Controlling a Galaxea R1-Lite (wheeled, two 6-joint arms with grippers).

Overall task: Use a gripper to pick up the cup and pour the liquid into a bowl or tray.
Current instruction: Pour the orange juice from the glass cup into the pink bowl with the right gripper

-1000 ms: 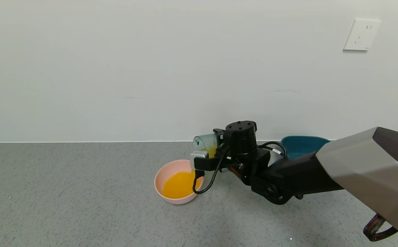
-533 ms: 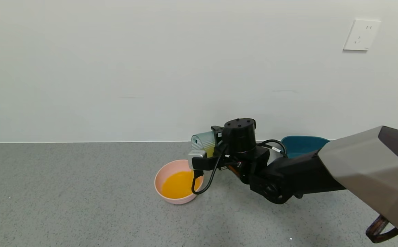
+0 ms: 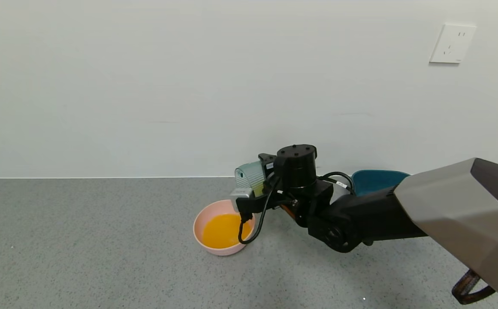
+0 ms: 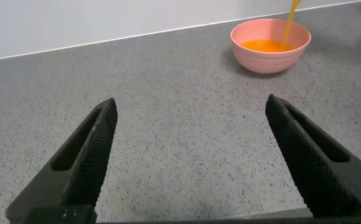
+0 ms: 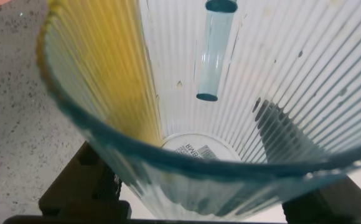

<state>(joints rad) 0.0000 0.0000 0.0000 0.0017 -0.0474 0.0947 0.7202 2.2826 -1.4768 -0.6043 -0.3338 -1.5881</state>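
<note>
My right gripper (image 3: 261, 174) is shut on the ribbed blue-green cup (image 3: 249, 175), holding it tipped on its side over the near-right rim of the pink bowl (image 3: 198, 223). Orange liquid (image 3: 223, 231) pools in the bowl. The left wrist view shows a thin orange stream (image 4: 290, 18) falling into the bowl (image 4: 292, 55). Looking into the cup (image 5: 243, 68) from the right wrist, I see only a yellow film of liquid (image 5: 106, 68) along one side. The left gripper (image 4: 191, 102) hovers open over bare table, well short of the bowl.
A dark teal tray (image 3: 377, 180) sits behind my right arm against the white wall. A wall socket (image 3: 452, 43) is high on the right. Grey speckled tabletop (image 3: 81, 240) stretches left of the bowl.
The right wrist has risen slightly and shifted left, tipping the cup further. Less orange shows inside the cup than a second ago.
</note>
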